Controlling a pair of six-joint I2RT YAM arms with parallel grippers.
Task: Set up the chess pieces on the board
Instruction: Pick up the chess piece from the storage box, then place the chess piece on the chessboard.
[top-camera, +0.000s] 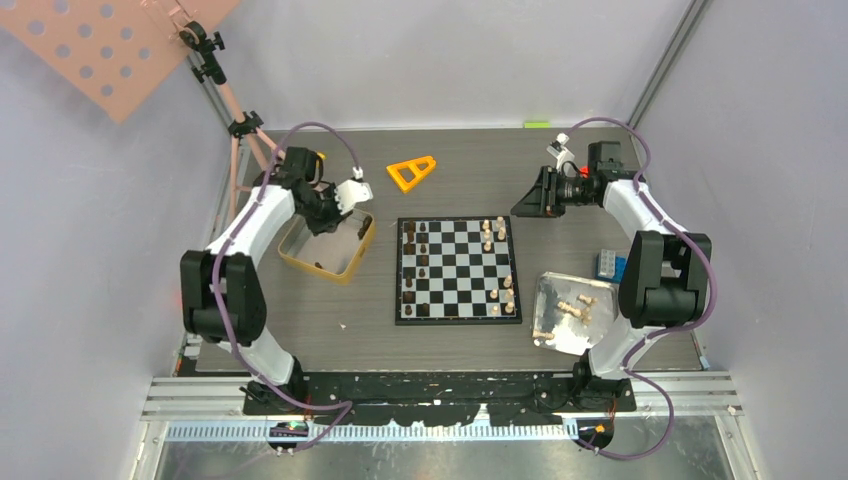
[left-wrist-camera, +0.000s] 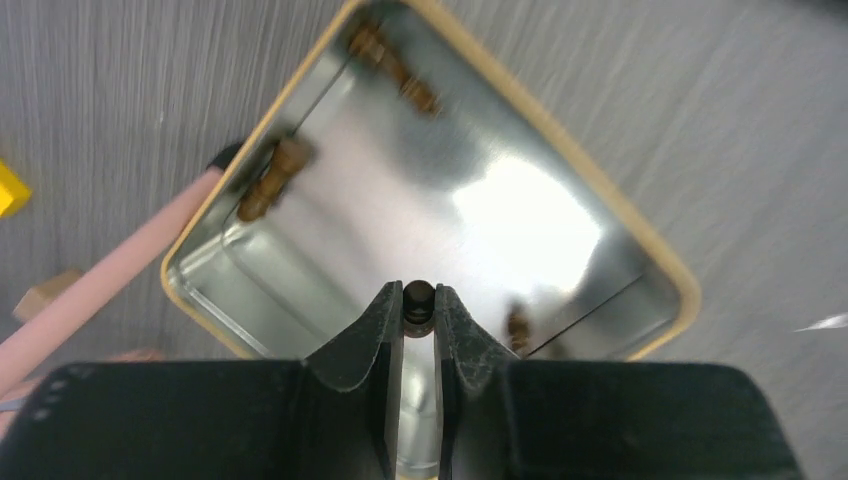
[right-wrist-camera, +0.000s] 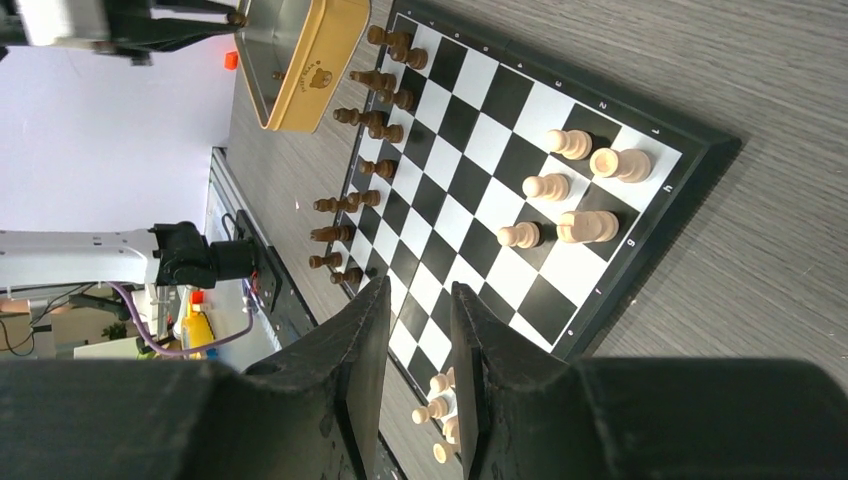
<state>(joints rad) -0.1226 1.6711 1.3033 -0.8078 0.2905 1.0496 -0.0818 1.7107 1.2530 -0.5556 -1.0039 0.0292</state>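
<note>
Grey table under board, gold tin, silver tray, orange triangle.

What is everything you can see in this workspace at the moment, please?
board: one, black and light grey, middle of table.
dark chess pieces: roughly a dozen, brown, board's left columns.
pale chess pieces: about eight, beige, board's right side.
tin: one, gold, left of board, few dark pieces inside.
tray: one, silver, right of board, holding pale pieces.
triangular block: one, orange, beyond board.
brick: one, blue, beside tray.
left gripper: one, black, over tin, shut on dark piece.
right gripper: one, black, open, past board's far right corner.
</note>
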